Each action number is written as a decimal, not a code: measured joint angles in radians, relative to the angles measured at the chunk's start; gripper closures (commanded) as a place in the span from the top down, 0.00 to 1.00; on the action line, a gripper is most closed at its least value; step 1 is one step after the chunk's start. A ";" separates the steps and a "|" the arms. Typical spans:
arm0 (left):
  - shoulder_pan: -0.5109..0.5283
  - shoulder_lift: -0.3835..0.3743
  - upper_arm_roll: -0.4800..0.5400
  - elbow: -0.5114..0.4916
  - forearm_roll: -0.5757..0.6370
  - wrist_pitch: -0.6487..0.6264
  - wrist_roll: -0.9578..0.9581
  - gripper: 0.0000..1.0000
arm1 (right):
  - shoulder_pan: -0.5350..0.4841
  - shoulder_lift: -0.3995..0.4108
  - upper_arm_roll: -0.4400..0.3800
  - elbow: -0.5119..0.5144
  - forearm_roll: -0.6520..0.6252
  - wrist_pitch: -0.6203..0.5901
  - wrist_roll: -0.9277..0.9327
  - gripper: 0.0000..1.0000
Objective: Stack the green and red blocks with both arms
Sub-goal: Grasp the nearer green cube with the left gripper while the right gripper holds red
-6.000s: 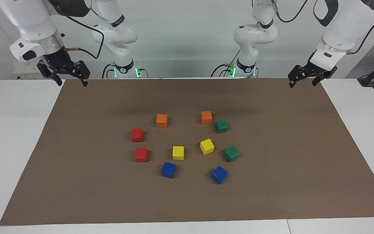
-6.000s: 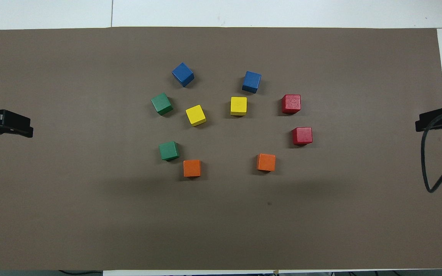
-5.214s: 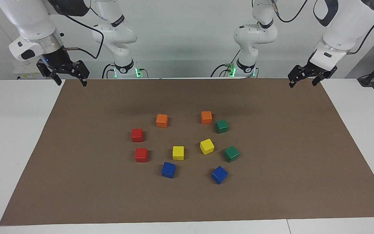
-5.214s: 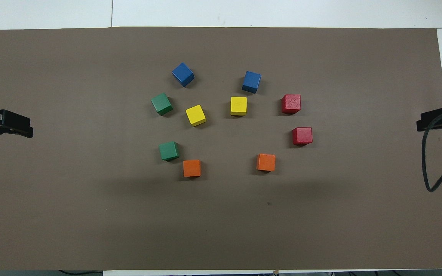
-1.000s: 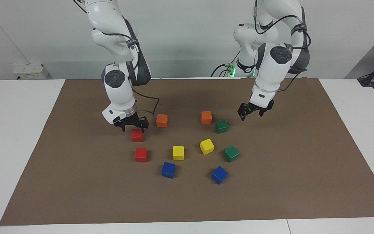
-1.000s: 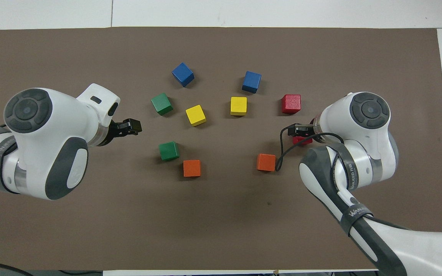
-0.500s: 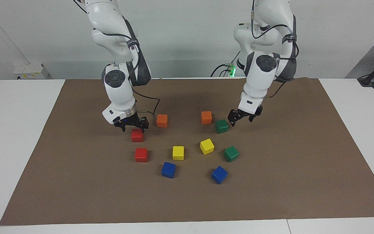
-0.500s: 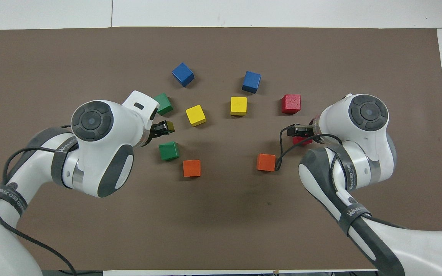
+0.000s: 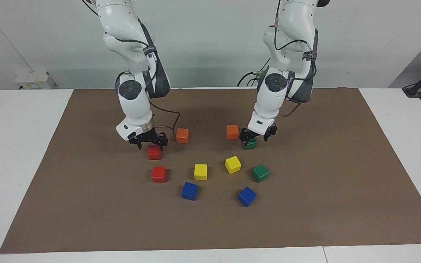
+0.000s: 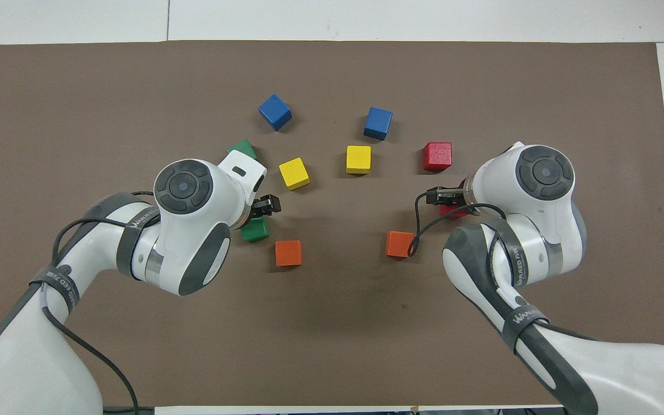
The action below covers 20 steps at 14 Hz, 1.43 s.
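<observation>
Green and red blocks all lie unstacked on the tabletop [image 9: 397, 153]. Left gripper [image 9: 254, 138], fingers apart, hangs over a green block [image 9: 250, 144]; right gripper [image 9: 149, 143], seemingly apart too, over a red block [image 9: 154, 152].

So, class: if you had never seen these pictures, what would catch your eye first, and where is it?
Two glossy white robot arms bend down over a brown mat. The open left gripper hangs over a dark green cube beside an orange cube. The open right gripper hangs over a bright red cube. Small yellow, blue, red and green cubes lie scattered farther from the robots.
</observation>
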 measured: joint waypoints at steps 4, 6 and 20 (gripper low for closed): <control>-0.002 0.015 0.000 -0.009 0.000 0.000 -0.004 1.00 | 0.007 0.009 0.000 0.000 0.000 0.008 0.000 1.00; -0.002 0.016 0.000 -0.014 0.000 0.005 -0.018 1.00 | 0.007 0.009 0.000 0.000 0.000 0.008 0.000 0.95; 0.003 0.037 0.013 0.035 0.000 -0.103 -0.121 0.00 | 0.002 0.023 -0.009 -0.029 0.000 0.034 0.000 0.59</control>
